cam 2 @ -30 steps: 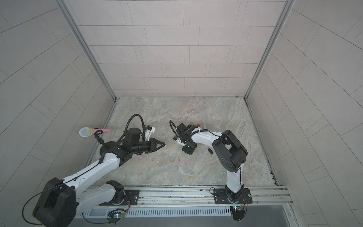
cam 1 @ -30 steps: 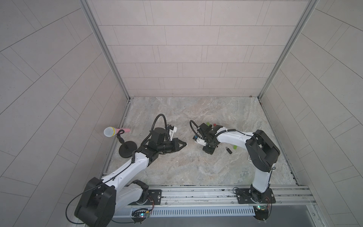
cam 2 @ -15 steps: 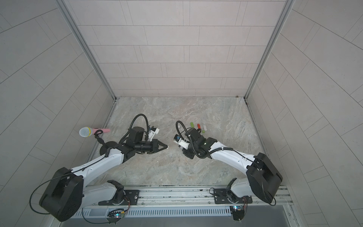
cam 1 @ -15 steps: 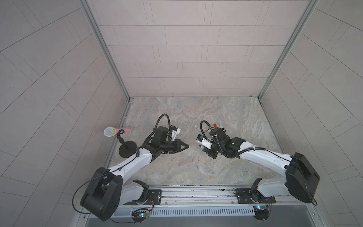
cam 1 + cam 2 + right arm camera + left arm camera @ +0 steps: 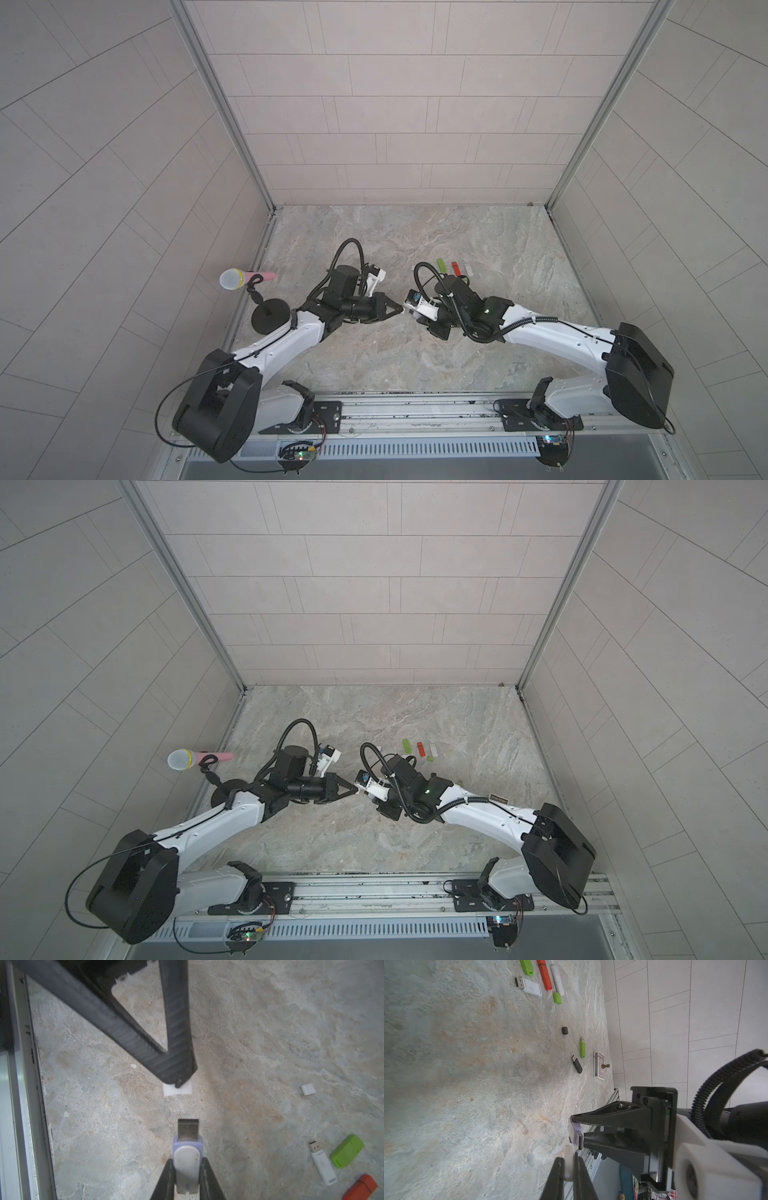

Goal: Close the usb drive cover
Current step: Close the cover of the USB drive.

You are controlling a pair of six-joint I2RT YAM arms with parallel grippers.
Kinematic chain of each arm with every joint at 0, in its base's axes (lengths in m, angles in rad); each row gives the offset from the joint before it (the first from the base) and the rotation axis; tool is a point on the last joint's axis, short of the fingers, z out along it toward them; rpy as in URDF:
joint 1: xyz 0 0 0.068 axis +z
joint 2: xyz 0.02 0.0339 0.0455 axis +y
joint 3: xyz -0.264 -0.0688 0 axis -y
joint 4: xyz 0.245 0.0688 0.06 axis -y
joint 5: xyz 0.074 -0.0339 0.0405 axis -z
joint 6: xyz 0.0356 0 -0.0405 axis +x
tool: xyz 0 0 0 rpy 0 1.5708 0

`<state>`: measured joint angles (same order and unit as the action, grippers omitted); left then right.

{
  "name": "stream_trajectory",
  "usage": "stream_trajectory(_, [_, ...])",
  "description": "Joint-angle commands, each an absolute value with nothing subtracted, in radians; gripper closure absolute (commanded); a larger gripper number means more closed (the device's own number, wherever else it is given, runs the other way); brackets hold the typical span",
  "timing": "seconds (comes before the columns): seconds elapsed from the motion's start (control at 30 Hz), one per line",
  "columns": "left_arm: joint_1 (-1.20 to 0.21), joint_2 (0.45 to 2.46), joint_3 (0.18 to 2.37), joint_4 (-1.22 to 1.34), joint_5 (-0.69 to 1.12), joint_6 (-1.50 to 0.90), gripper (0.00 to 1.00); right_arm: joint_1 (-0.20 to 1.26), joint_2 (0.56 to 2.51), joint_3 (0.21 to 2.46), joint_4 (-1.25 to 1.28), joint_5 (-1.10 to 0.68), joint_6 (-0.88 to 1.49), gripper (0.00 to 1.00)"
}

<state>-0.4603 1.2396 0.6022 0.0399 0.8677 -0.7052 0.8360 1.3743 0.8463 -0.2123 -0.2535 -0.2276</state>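
- Since 1 second ago the usb drive point(image 5: 188, 1155) has swung round to face the cover point(image 5: 177, 1089), just apart, above mid-table.
- Risk: cover looks slightly off the plug's point(image 5: 188, 1129) line; pushing could jam or dislodge it.
- Drive's body is clamped in the closed right gripper point(image 5: 187, 1164), plug sticking out; left gripper point(image 5: 569, 1169) pinches the cover.

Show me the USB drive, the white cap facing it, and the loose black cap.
USB drive point(image 5: 187, 1160): right wrist view, on its white body.
white cap point(image 5: 182, 1091): right wrist view, on its exposed face.
black cap point(image 5: 565, 1030): left wrist view, on its middle.
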Motion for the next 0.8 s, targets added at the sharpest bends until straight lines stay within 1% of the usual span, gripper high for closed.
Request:
stream_trajectory(0.0, [-0.467, 1.246, 0.632, 0.062, 0.876, -0.688, 0.95, 0.850, 1.396, 0.881, -0.212, -0.227, -0.222, 0.87])
stream_trajectory(0.5, [-0.469, 1.247, 0.625, 0.070, 0.871, -0.696, 0.95, 0.876, 1.440, 0.926, -0.239, -0.223, -0.240, 0.87])
stream_trajectory(0.77, [-0.471, 1.250, 0.619, 0.071, 0.868, -0.695, 0.95, 0.892, 1.429, 0.946, -0.238, -0.209, -0.238, 0.87])
